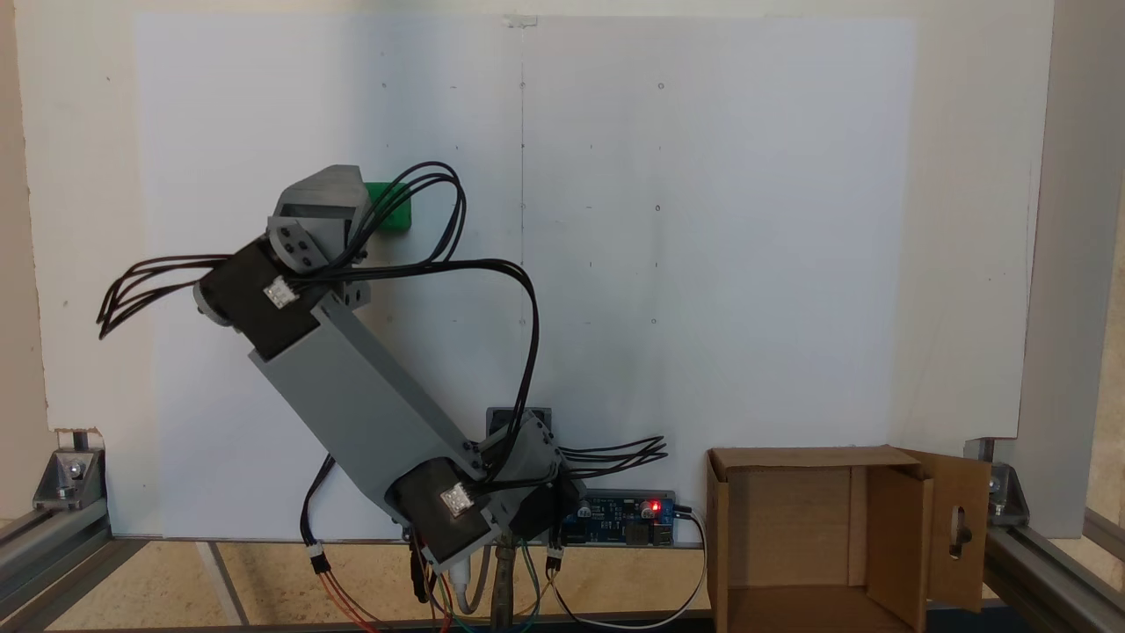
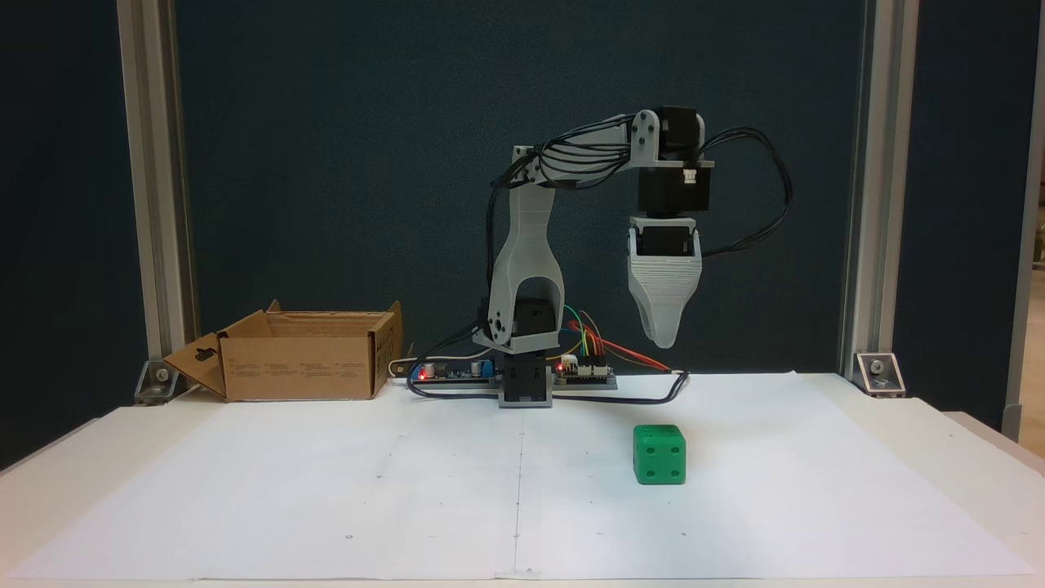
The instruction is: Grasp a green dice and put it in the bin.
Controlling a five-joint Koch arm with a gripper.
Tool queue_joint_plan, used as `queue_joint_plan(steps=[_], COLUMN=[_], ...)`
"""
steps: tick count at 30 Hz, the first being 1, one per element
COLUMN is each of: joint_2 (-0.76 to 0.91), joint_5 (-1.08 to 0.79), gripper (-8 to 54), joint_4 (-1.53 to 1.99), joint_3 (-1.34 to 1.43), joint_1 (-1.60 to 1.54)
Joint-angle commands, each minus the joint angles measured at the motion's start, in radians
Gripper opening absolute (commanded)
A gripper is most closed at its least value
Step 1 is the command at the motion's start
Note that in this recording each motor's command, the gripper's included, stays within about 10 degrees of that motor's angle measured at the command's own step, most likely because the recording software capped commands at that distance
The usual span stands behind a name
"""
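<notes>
- Dice first: the small bright green plastic dice [image 2: 659, 454] is a rounded-edged cube with darker sunken pips, four on its front face in a fixed view, and it rests on the white paper sheet [image 2: 408, 490] covering the tabletop [image 2: 971, 457].
- From above, a fixed view shows most of the green dice [image 1: 393, 211], the rest hidden behind the grey arm [image 1: 360, 396] and its black cables.
- Tool: the grey ribbed tool [image 2: 663, 336] hangs point-down above the dice, well clear of it and holding nothing; its jaws line up one behind the other, so I cannot tell how far apart they stand.
- Bin: the brown corrugated cardboard bin [image 2: 302, 367] sits far from the dice, on the other side of the arm's base.
- Looking down, a fixed view shows the bin's [image 1: 791, 527] bare inside and the keyhole cut-out in one flap.
</notes>
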Motion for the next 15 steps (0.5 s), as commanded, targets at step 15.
queue_joint_plan(steps=[15], joint_2=[-0.023], joint_5=[0.069], gripper=[43.2], joint_4=[-0.032], joint_3=[-0.049], joint_1=[0.032])
